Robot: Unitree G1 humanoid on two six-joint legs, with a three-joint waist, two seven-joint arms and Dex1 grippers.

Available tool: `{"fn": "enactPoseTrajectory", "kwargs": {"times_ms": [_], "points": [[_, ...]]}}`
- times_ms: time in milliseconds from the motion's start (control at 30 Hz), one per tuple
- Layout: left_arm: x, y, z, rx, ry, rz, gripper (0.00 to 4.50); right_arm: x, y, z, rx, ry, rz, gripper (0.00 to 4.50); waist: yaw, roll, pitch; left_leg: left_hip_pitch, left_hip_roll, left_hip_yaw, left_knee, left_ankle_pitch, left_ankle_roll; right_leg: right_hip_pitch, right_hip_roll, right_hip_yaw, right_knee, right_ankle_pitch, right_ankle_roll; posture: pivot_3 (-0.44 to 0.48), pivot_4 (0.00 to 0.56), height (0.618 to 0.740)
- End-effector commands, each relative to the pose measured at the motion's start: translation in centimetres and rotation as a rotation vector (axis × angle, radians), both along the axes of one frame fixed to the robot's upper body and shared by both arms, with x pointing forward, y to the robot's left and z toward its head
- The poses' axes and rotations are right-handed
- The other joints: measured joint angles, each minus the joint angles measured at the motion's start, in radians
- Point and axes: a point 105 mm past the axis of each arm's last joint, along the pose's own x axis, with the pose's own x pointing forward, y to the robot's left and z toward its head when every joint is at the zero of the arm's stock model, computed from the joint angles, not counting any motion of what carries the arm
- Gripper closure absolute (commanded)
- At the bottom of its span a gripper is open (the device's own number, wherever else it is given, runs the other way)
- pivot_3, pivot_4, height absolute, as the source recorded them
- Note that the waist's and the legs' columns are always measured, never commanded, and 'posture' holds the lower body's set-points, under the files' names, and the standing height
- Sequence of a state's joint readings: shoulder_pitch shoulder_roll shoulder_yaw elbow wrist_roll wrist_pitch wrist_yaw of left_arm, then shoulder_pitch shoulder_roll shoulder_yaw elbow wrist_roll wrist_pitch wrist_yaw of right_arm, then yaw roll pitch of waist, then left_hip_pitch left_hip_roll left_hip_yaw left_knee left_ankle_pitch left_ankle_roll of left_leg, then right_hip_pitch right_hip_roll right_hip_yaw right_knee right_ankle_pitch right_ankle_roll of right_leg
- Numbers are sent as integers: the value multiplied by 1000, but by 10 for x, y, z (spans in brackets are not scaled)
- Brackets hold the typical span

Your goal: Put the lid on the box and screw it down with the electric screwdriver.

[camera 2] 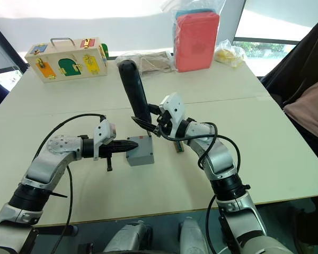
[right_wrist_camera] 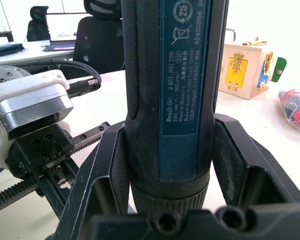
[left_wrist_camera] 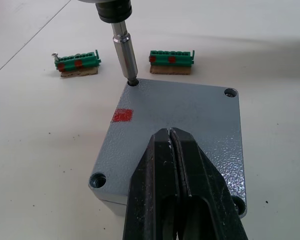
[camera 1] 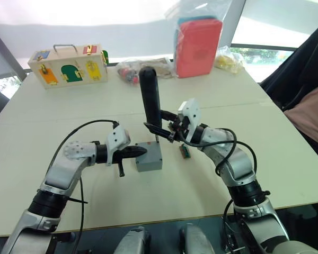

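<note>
The table (camera 1: 69, 106) is pale beige. Near its middle stands the box (camera 1: 149, 157), with two small green connector pieces (left_wrist_camera: 171, 57) just beside it on the right. At the far edge lie a wooden box with coloured latches (camera 1: 69, 66) on the left, and a red case in a clear bag (camera 1: 197, 45) further right.

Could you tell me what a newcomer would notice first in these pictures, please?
The tall dark electric screwdriver stands upright mid-table, clamped in the right end effector, its bit in a corner hole of the lid on the grey box. The left end effector, fingers shut, presses on the lid. At the far edge sit a wooden latch box and a red case in a clear bag.
</note>
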State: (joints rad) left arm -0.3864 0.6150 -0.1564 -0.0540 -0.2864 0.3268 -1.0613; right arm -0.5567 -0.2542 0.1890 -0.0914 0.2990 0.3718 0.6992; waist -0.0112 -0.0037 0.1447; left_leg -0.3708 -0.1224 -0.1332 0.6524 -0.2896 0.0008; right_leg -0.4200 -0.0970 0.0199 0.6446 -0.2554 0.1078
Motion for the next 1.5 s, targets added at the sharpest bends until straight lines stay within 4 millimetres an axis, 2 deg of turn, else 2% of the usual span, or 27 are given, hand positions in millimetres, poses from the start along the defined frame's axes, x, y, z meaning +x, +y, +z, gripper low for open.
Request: {"fn": "enactPoseTrajectory", "kwargs": {"times_ms": [33, 233, 367, 700, 867, 1000, 1133, 1200, 1300, 1367, 1400, 1500], "points": [[-4, 5, -22, 56, 65, 11, 4500, 6, -8, -40, -64, 137, -48, 2651, 0, 0, -5, 0, 0, 0, 0, 0, 0, 0, 0, 0, 0, 0, 0, 0, 150, 740], [-5, 6, -27, 67, 74, 8, 4500, 7, -12, -50, -77, 160, -70, 2651, 0, 0, -15, 4, 0, 0, -3, 0, 0, 4, 0, 0, -2, 0, 0, 0, 150, 740], [-6, 8, -29, 72, 82, 9, 4500, 4, -15, -59, -103, 169, -74, 2651, 1, 3, -19, 18, 2, -1, -8, -1, 2, 15, 2, -1, -13, -1, 1, 0, 150, 740], [-7, 8, -29, 70, 82, 8, 4500, 5, -13, -49, -101, 135, -71, 2651, 1, 5, -21, 17, 2, -2, -8, -2, 2, 15, 1, -1, -13, -1, 1, 0, 150, 740], [-8, 7, -25, 67, 74, 2, 4500, 5, -8, -20, -49, 69, -58, 2651, 0, 5, -20, 17, 2, -2, -8, -2, 2, 15, 1, -1, -13, -1, 1, 0, 150, 740], [-7, 6, -13, 47, 48, -3, 4500, 7, -8, 26, 65, -18, -82, 2651, 1, 6, -18, 14, 2, -2, -8, -2, 2, 13, 1, -1, -13, -1, 1, 0, 150, 740], [-8, 3, 9, 13, -6, -17, 4500, 5, -15, 84, 213, -72, -90, 2651, 0, 6, -11, 7, 2, -2, -7, -1, 2, 10, 1, 0, -13, 0, 1, 0, 150, 740], [-10, 1, 22, -11, -26, -31, 4500, 1, -20, 107, 264, -68, -77, 2651, -1, 5, -7, -7, 2, -2, -4, 2, -4, -5, 0, 0, -9, 1, 0, 0, 150, 740], [-15, -1, 43, -36, -67, -56, 4500, -3, -29, 137, 335, -36, -69, 2651, -4, 6, -6, -16, 1, -2, -4, 5, -8, -15, 0, 0, -7, 1, 0, 0, 150, 740], [-19, -2, 56, -49, -91, -73, 4500, 1, -38, 144, 322, 21, -103, 2651, -6, 6, -5, -21, 2, -2, -4, 5, -9, -21, 0, 0, -5, 1, 0, 0, 150, 740], [-21, -2, 64, -59, -102, -81, 4500, 5, -43, 141, 271, 59, -133, 2651, -6, 5, -5, -21, 2, -2, -4, 5, -9, -21, 0, 0, -5, 1, 0, 0, 150, 740], [-28, 1, 84, -74, -133, -101, 4500, 18, -65, 117, 49, 199, -280, 2651, -3, 6, -5, -21, 2, -2, -4, 5, -9, -20, -1, 0, -5, 1, -1, 0, 150, 740]]}}
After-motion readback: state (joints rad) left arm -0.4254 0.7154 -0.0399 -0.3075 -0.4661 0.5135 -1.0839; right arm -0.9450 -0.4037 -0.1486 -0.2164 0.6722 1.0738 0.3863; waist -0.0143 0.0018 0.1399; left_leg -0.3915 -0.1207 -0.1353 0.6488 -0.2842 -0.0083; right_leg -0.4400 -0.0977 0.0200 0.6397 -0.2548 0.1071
